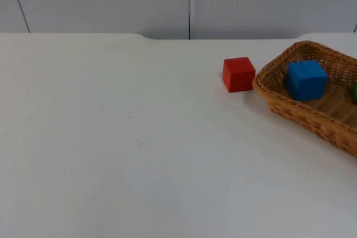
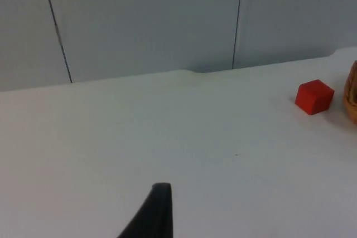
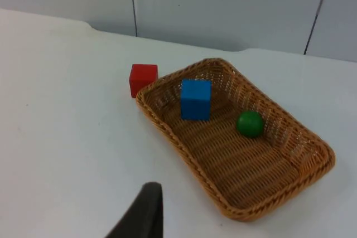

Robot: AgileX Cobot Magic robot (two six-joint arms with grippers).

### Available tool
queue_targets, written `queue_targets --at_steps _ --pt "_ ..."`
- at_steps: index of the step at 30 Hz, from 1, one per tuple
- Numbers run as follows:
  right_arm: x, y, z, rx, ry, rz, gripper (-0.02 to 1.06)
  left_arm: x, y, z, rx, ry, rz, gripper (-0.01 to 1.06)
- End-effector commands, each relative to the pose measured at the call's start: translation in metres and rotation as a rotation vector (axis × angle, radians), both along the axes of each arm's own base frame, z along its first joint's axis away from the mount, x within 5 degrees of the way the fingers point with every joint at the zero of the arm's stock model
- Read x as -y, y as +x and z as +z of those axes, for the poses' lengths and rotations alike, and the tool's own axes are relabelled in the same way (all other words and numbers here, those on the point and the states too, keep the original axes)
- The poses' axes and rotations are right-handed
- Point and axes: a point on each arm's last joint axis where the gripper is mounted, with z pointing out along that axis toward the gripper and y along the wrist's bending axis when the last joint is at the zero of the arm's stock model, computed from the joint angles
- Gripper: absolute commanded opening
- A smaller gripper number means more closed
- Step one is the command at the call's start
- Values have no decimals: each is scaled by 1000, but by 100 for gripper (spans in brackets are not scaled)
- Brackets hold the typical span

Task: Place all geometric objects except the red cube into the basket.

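Note:
A red cube (image 1: 239,74) sits on the white table, close against the left corner of a wicker basket (image 1: 304,118). Inside the basket lie a blue cube (image 1: 305,79) and a green ball (image 1: 355,93). From the right wrist view my right gripper (image 3: 142,213) hovers back from the basket (image 3: 178,143), looking onto the blue cube (image 3: 196,99), the green ball (image 3: 250,124) and the red cube (image 3: 143,79) outside the rim. My left gripper (image 2: 153,215) hangs over bare table, far from the red cube (image 2: 314,97) and the basket's edge (image 2: 352,96).
The grey partition wall (image 1: 189,4) closes off the table's far edge. White table top (image 1: 122,149) stretches wide to the left of and in front of the red cube.

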Motion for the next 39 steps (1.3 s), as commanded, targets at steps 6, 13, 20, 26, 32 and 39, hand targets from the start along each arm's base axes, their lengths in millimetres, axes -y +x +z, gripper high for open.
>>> queue_targets --at_steps 6,13,20,26,32,39 --pt "6 -24 -11 72 13 11 105 1 5 -24 -119 37 1 105" --pt "4 -21 -21 15 -25 30 105 5 15 -45 -181 56 -14 105" --pt "-1 -5 -52 -91 -54 42 105 5 15 -46 -182 57 -14 105" --pt "-1 -6 -50 -81 -47 45 105 5 15 -46 -182 57 -14 105" --pt "-1 -6 -50 -81 -47 45 105 5 15 -46 -182 57 -14 105" --pt "-1 -6 -50 -81 -47 45 105 5 15 -46 -184 51 -14 105"
